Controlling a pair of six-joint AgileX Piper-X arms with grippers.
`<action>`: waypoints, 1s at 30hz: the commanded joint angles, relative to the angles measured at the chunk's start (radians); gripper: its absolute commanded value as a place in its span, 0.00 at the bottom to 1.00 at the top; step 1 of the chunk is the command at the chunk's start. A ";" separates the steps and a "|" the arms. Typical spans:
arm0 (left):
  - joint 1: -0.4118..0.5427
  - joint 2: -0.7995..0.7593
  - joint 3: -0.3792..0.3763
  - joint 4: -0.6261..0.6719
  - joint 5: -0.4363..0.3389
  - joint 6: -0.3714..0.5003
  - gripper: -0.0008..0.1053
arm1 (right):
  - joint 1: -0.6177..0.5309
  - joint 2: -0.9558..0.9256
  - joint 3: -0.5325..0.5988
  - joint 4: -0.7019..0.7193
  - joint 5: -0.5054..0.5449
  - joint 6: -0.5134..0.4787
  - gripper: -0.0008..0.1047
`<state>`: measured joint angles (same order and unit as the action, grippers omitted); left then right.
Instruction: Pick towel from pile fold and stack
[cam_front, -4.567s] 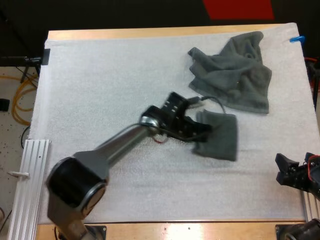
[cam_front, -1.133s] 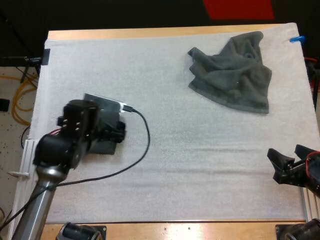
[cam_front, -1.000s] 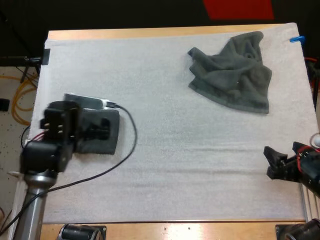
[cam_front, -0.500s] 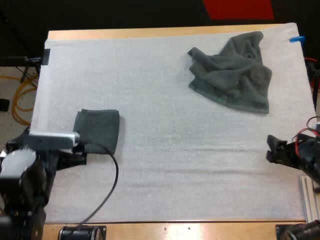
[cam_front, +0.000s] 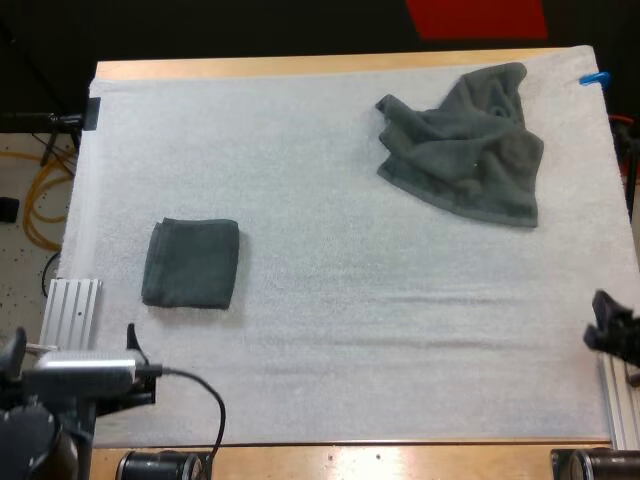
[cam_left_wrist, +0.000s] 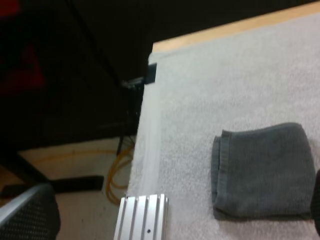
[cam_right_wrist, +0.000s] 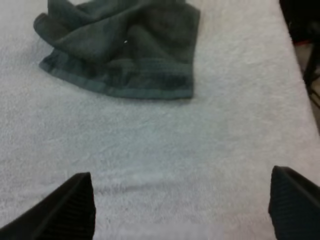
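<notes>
White mat (cam_front: 330, 300) covers nearly all of the wooden table (cam_front: 300, 66), whose bare edge runs along the far side. The left gripper (cam_front: 138, 365) hangs at the near left corner of the mat, beside a ribbed metal rail (cam_front: 70, 310) that lies along the table's left side. It holds nothing that I can see, and it is open. Ahead of it, a little toward the middle of the table and clear of it, lies the folded towel (cam_front: 191, 263), a flat dark grey-green square on the mat. The left wrist view shows this towel (cam_left_wrist: 260, 172) just beside the rail (cam_left_wrist: 142, 217), with a rolled hem on its left side.

The right gripper (cam_front: 612, 332) sits at the near right edge of the mat. In the right wrist view the gripper (cam_right_wrist: 180, 172) stands wide open: its two black fingers (cam_right_wrist: 75, 205) are far apart with only bare mat between them, gripping nothing. Well ahead of it, toward the far side and slightly to its left, lies the crumpled towel (cam_front: 465, 140), bunched in loose folds with one hemmed edge (cam_right_wrist: 120, 82) facing the gripper. The two towels lie well apart.
</notes>
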<state>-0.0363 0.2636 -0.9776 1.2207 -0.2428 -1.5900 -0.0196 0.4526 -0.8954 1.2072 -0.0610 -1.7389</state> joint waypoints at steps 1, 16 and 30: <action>-0.004 -0.026 -0.002 0.008 -0.020 0.001 1.00 | -0.006 -0.038 -0.001 0.038 -0.011 -0.016 0.67; -0.007 -0.423 -0.025 0.144 0.040 -0.033 1.00 | -0.006 -0.507 -0.025 0.254 0.016 -0.016 0.67; -0.003 -0.419 0.096 0.016 0.128 -0.045 1.00 | -0.006 -0.508 0.011 0.013 0.033 -0.073 0.67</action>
<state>-0.0363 -0.0184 -0.8788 1.2616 -0.1166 -1.6239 -0.0211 -0.0165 -0.8840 1.2401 -0.0324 -1.7987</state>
